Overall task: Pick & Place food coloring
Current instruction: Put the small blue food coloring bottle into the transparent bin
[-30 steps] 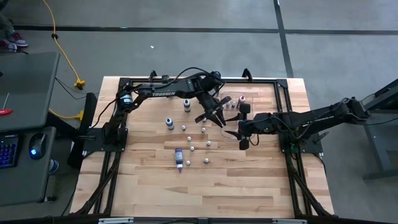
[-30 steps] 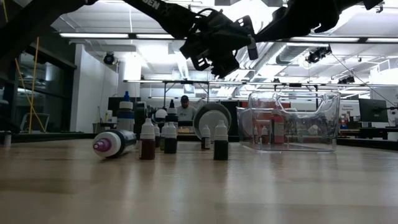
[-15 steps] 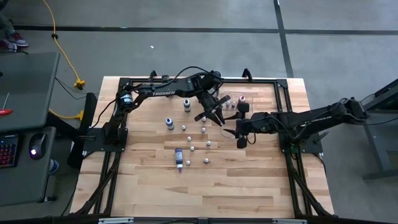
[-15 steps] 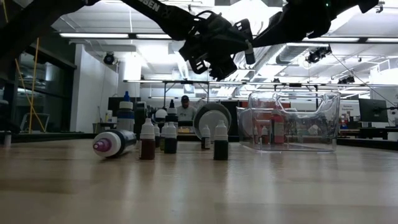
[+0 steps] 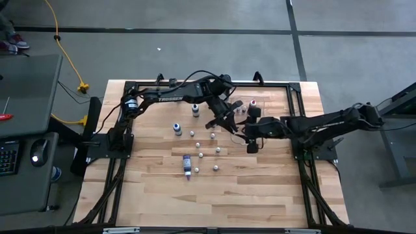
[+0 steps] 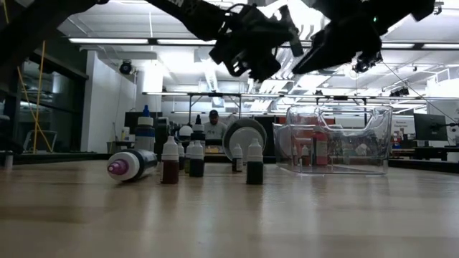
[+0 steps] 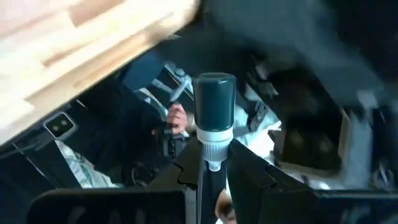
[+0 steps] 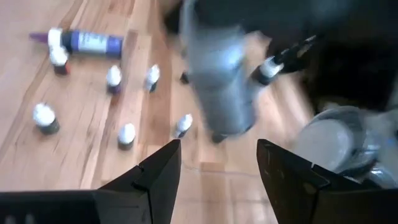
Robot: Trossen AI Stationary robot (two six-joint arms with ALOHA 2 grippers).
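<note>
Left tool (image 7: 211,177) clenched on a small dropper bottle (image 7: 213,118), gripping at the white neck; long axis running straight out from between the dark fingers, dark teal body pointing away from the wrist. Held in the air above the middle of the surface (image 5: 260,188), near the clear plastic tray (image 6: 333,140).

Right tool (image 8: 217,168) released, fingers spread and gripping nothing, hovering close beside the left tool (image 5: 229,123) near the tray's side.

On the pale wood-plank surface, other food coloring bottles (image 6: 254,163) standing upright with white conical caps up: smooth little cylinders, dark and reddish-brown bodies, scattered loosely near one another. One larger bottle (image 5: 186,164) with a blue-purple label lying on its side, long axis across the boards, cap end toward the front edge. A few more small bottles standing upright inside the tray, rigid and transparent with rounded corners.
</note>
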